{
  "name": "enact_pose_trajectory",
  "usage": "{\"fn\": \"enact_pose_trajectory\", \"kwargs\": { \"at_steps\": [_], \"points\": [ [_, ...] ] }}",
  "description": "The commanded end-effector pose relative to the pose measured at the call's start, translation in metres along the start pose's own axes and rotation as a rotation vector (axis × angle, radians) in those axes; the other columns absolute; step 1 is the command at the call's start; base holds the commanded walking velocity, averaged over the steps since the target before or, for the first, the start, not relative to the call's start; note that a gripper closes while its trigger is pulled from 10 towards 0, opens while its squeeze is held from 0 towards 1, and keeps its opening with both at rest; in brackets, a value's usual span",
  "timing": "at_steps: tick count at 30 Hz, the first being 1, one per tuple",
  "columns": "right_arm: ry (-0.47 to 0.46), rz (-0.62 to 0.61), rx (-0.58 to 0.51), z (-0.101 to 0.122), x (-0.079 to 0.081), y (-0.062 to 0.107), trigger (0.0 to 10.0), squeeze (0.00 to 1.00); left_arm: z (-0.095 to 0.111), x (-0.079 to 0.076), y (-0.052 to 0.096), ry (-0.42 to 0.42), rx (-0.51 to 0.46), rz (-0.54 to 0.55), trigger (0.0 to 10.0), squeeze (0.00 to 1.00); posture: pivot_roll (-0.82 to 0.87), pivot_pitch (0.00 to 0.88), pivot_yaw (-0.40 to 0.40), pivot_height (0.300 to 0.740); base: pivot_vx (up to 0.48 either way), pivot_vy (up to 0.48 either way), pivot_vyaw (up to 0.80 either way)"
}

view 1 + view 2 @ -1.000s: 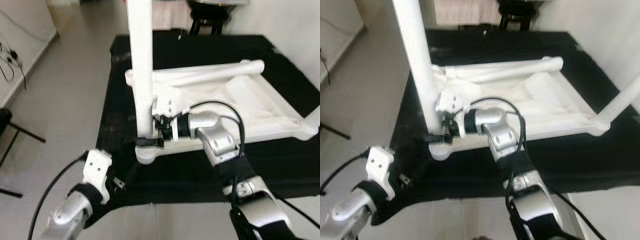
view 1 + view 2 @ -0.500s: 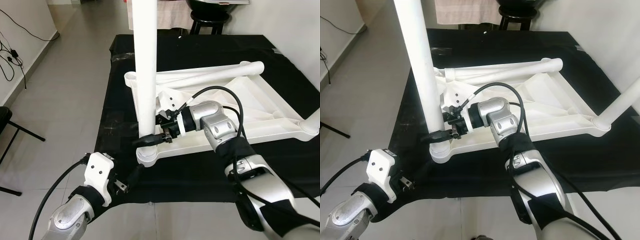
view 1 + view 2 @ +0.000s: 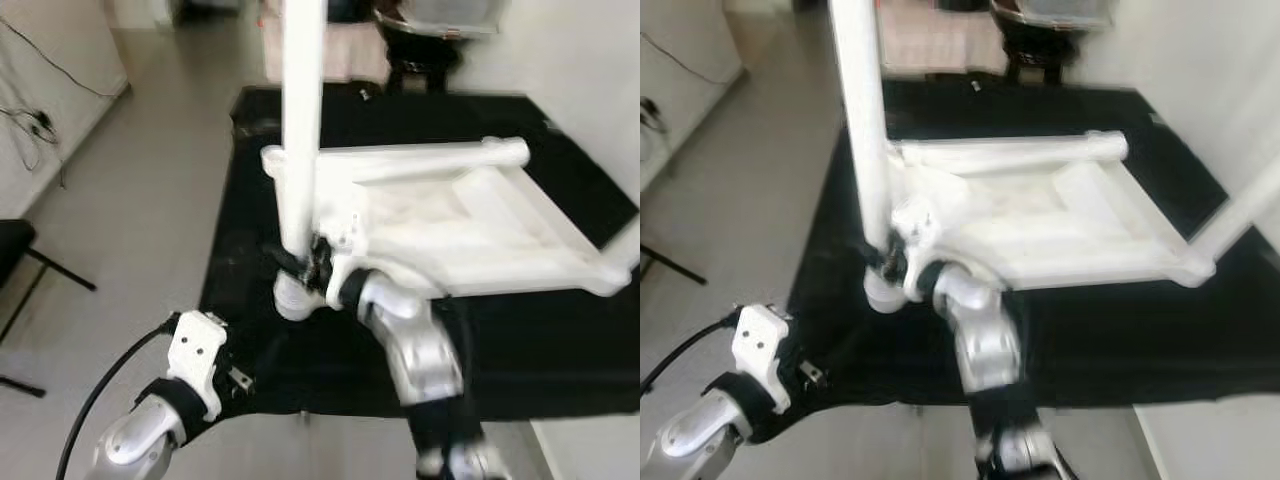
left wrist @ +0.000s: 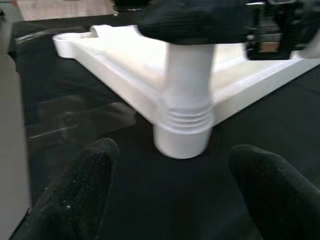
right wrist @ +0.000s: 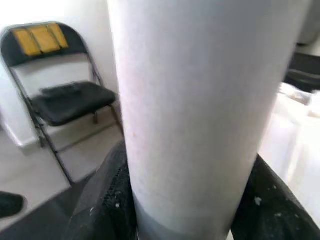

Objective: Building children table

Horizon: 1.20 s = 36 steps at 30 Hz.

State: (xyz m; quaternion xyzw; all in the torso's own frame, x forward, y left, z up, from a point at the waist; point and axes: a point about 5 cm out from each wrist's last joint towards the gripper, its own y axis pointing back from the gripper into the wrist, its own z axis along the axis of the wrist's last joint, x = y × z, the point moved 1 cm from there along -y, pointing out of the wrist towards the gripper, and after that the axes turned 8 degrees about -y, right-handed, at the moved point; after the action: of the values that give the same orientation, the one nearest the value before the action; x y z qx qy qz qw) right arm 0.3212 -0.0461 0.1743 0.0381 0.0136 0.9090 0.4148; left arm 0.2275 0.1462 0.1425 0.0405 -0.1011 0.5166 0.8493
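Left wrist view shows the left gripper (image 4: 170,195) with its two black fingers (image 4: 82,185) spread wide and empty, low over the black mat (image 3: 500,350) and aimed at the threaded corner socket (image 4: 182,132) of the upturned white tabletop (image 3: 470,230), close to it but not touching. Just beyond, the right gripper (image 3: 300,262) is clamped around the upright white leg (image 3: 300,130) right above that socket, its pads (image 5: 112,195) pressed on either side of the tube in the right wrist view. The tabletop lies underside up on the mat, with a second leg (image 3: 1250,215) rising from the near right corner and a white tube (image 3: 1010,152) lying along the back edge. The main risk, as I judge it, is the leg going in crooked: the hold is low on a tall tube, so the top could lean and the threads could bind or cross. The light tabletop might also slide or spin on the mat if nothing steadies it, and the left gripper is not bracing it. The right forearm and its cable lie over the near edge of the tabletop, so twisting could drag it. Farther off stand a folding chair (image 5: 60,95) and a dark stool (image 3: 425,45) past the mat.
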Motion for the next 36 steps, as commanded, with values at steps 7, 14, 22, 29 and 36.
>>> {"fn": "enact_pose_trajectory", "kwargs": {
  "at_steps": [7, 14, 22, 29, 36],
  "points": [
    [-0.023, 0.045, 0.167, -0.032, -0.007, -0.007, 3.8, 0.0, -0.006, 0.0, -0.005, -0.006, 0.014, -0.005, 10.0, 0.0, -0.06, 0.07, -0.099, 0.74, 0.0, 0.0, 0.0],
    [0.048, 0.466, 0.118, 0.0, 0.01, -0.017, 10.0, 1.0, -0.006, -0.001, -0.005, -0.001, 0.004, 0.02, 10.0, 0.0, -0.06, 0.068, -0.099, 0.74, 0.0, 0.0, 0.0],
    [0.274, 0.832, 0.142, 0.033, 0.01, -0.005, 10.0, 0.0, -0.004, -0.005, -0.007, 0.009, -0.005, 0.003, 10.0, 0.0, -0.05, 0.082, -0.093, 0.74, 0.0, 0.0, 0.0],
    [0.29, 0.889, 0.174, 0.045, -0.002, -0.013, 9.2, 0.0, -0.003, -0.006, -0.006, 0.012, -0.01, 0.005, 10.0, 0.0, -0.04, 0.09, -0.094, 0.74, 0.0, 0.0, 0.0],
    [0.278, 0.973, 0.23, 0.044, -0.015, -0.007, 0.0, 0.0, -0.003, -0.009, -0.004, 0.016, -0.009, -0.002, 10.0, 0.0, -0.05, 0.098, -0.088, 0.74, 0.0, 0.0, 0.0]
  ]
}}
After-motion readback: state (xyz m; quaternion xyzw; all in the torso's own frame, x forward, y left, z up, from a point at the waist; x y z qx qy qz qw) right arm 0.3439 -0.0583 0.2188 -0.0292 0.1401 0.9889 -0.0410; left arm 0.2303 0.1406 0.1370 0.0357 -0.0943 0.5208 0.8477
